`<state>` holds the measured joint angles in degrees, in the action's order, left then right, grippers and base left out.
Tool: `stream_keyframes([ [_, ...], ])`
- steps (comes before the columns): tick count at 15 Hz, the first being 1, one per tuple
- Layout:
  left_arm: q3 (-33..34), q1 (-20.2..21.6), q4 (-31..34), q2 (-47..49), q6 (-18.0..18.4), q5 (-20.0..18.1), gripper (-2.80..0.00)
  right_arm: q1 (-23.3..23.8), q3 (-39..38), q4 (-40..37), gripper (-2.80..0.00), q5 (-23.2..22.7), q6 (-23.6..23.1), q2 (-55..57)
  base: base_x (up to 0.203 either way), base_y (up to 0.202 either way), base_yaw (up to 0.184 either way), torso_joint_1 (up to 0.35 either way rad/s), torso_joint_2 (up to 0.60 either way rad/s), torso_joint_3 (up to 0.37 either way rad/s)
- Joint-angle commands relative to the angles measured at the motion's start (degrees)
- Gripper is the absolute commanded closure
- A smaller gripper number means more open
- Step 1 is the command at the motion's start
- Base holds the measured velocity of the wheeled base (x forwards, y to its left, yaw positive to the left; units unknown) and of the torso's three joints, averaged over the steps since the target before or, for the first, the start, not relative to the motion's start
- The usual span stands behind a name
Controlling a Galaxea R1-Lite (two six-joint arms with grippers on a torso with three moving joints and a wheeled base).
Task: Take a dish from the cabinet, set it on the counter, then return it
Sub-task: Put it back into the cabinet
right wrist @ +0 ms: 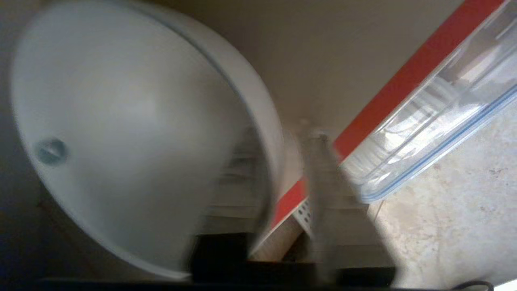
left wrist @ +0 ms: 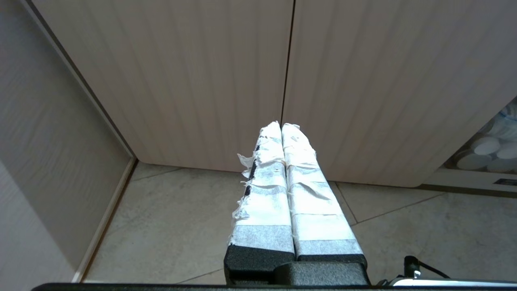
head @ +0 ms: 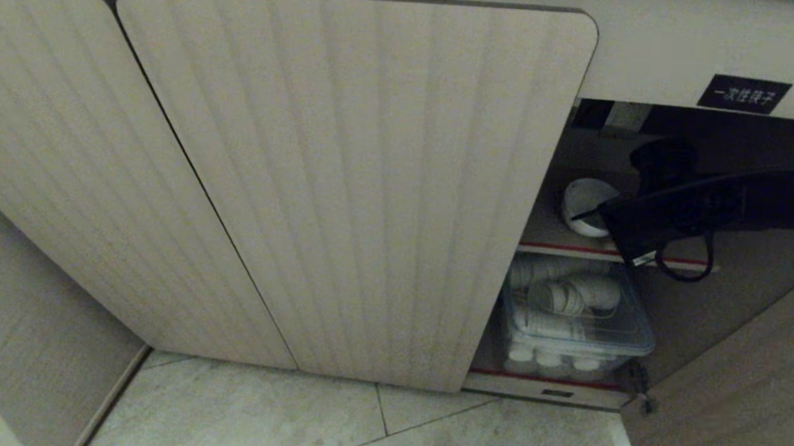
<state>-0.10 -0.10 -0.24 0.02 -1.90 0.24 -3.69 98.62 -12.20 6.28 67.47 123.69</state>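
Left hand (left wrist: 281,126) parked low before the closed fluted cabinet doors (head: 344,178), taped fingers pressed together, holding nothing. Right of the doors, open compartment: white dish (head: 585,205) tilted on the red-edged shelf (head: 561,249); clear box of ribbed cups (head: 574,316) beneath. Right hand (right wrist: 282,161) straddling the dish rim, fingers parted; grip cannot be determined.

A kitchen or canteen storage corner: a fluted beige cabinet (head: 344,178) on a tiled floor (head: 357,427), its label (head: 743,94) at two o'clock, white cups (head: 558,295) boxed at four o'clock.
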Motion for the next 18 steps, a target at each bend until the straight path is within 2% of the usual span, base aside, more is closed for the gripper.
stream_keyframes([
  [1, 0.1, 0.0, 0.0, 0.0, 0.0, 0.0, 0.00, 0.0, 0.0, 0.0, -2.80, 0.2, 0.3, 0.2, 0.000, 0.000, 0.000, 0.000, 0.00, 0.000],
  [5, 0.1, 0.0, 0.0, 0.0, 0.0, 0.0, 0.00, 0.1, -0.1, 4.7, -2.80, 0.3, 0.2, 0.2, 0.000, 0.000, 0.000, 0.000, 0.00, 0.000],
  [11, 0.0, 0.0, 0.0, 0.0, 0.0, 0.0, 0.00, 0.1, -0.4, 4.7, -2.80, 0.4, -1.9, -0.1, 0.000, 0.000, 0.000, 0.000, 0.00, 0.000],
  [13, 0.0, 0.0, 0.0, 0.0, 0.0, 0.0, 0.00, 0.1, -1.0, 4.7, -2.80, 0.5, -3.9, -0.3, 0.000, 0.000, 0.000, 0.000, 0.00, 0.000],
  [15, 0.0, 0.0, 0.0, 0.0, 0.0, 0.1, 0.00, 0.1, -1.7, 4.8, -2.80, 1.3, -8.4, -0.8, 0.000, 0.000, 0.000, 0.000, 0.00, 0.000],
  [18, 0.1, 0.0, 0.0, 0.0, 0.0, 0.0, 0.00, 0.4, -2.4, 6.8, -2.80, 1.7, -11.4, -1.3, 0.000, 0.000, 0.000, 0.000, 0.00, 0.000],
])
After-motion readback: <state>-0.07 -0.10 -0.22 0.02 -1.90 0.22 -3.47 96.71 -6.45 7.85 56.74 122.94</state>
